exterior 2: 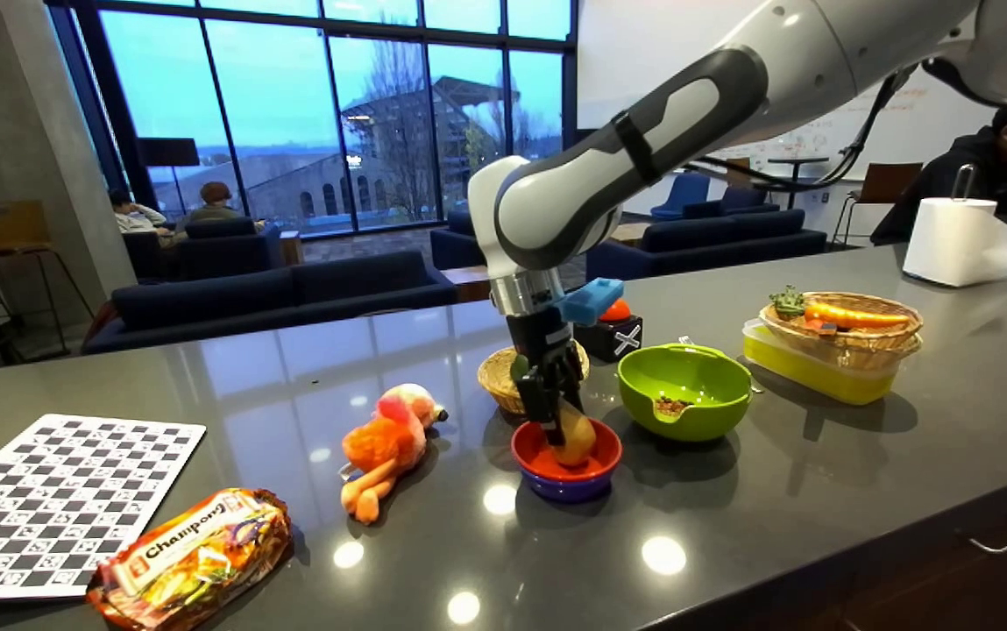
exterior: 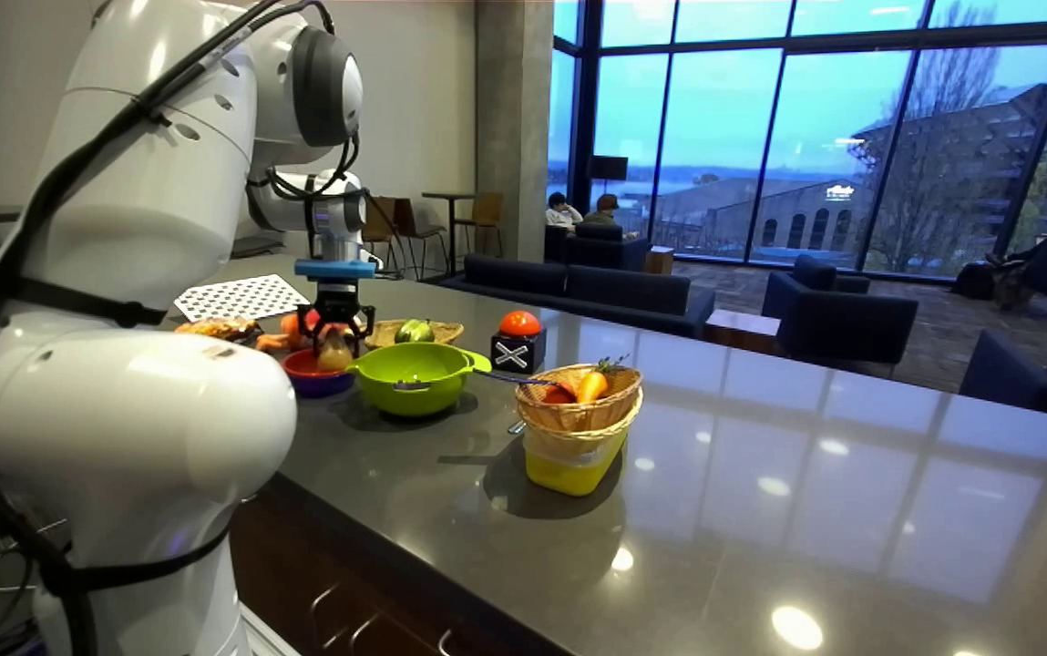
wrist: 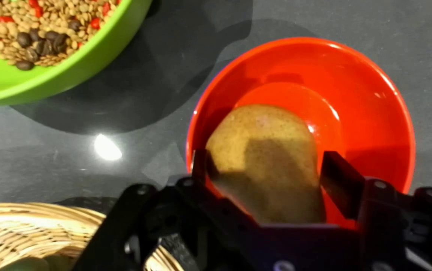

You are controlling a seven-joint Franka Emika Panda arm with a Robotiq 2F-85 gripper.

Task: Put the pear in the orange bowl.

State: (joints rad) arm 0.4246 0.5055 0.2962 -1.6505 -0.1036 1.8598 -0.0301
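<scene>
The fingers (wrist: 340,184) stand apart, astride the pear (wrist: 262,150): a sliver of orange shows past one, while contact at the other is hard to tell. The pear sits inside the orange bowl (wrist: 370,124), leaning, its narrower end pointing up between the fingers, so the likely withdrawal runs roughly upward, along that axis. The green bowl (wrist: 99,56) and wicker basket (wrist: 35,218) stand near, not touching it.

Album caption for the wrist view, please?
Pear in an orange-red bowl between parted jaws, a green bowl and wicker basket in the left corners.
</scene>
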